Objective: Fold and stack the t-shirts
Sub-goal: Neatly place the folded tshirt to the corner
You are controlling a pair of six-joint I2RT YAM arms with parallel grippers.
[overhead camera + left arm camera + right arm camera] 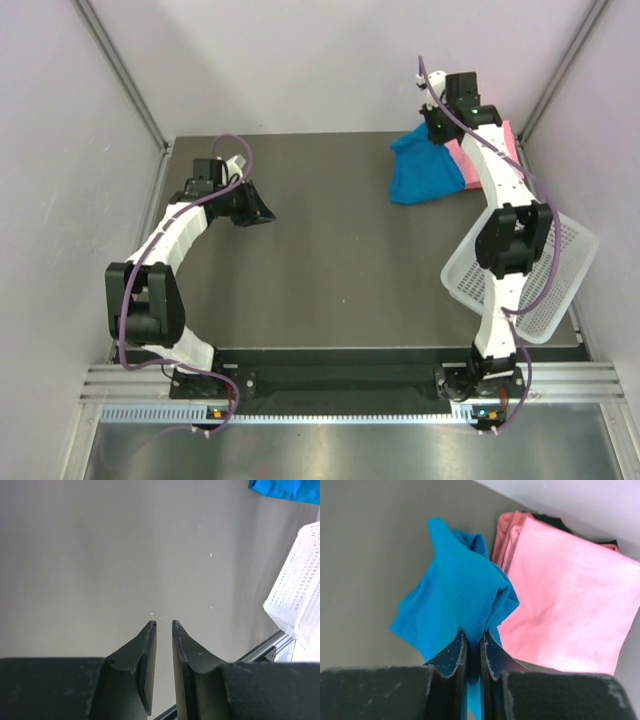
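Observation:
The bright blue t-shirt [423, 172] hangs bunched at the back right of the table, partly over the folded pink t-shirts [510, 140]. My right gripper [436, 128] is shut on its upper edge. In the right wrist view the blue t-shirt [460, 595] is pinched between the fingers of my right gripper [473, 632] and drapes down, with the flat pink stack [565, 600] lying just beside and below it. My left gripper [256, 210] hovers over the bare left part of the table. Its fingers [164, 625] stand narrowly apart with nothing between them.
A white perforated basket [565, 262] sits tilted over the table's right edge, beside the right arm; it also shows in the left wrist view [295, 595]. Grey walls close in the back and both sides. A metal rail runs along the near edge.

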